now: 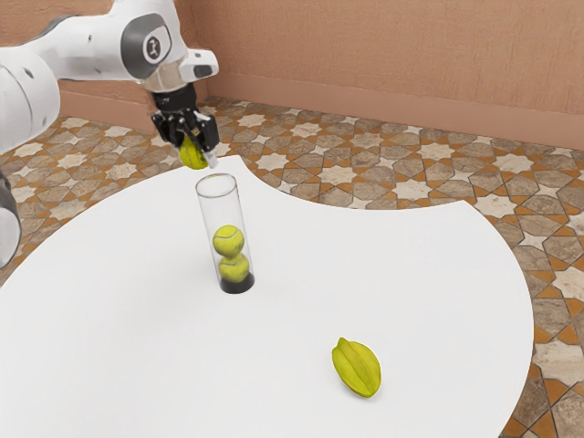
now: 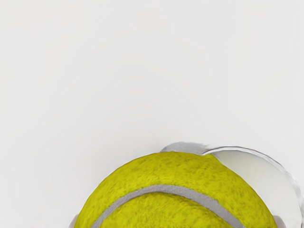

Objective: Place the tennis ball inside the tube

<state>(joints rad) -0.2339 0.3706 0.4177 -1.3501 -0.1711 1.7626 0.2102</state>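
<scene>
The gripper (image 1: 195, 159) grips a tennis ball (image 1: 191, 153) near the clear tube's (image 1: 211, 205) rim. Inside sit two stacked balls (image 1: 229, 241). A starfruit (image 1: 357, 368) lies on the white table (image 1: 137, 319), beyond it patterned tiles (image 1: 319, 173) and a pinkish wall (image 1: 392, 55).

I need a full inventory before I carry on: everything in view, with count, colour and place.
Tube: one, clear with black base, upright on table
Tennis balls in tube: two, yellow-green, stacked
Held tennis ball: one, yellow-green, in gripper, outside tube
Star fruit: one, yellow-green, on table, apart from tube
Table: one, white, under tube and fruit
Floor: one, patterned brown, orange and cream, around table
Walls: two, pinkish, behind
Arm: one, white and dark, exterior view's upper left
Gripper: one, black, on arm's end
</scene>
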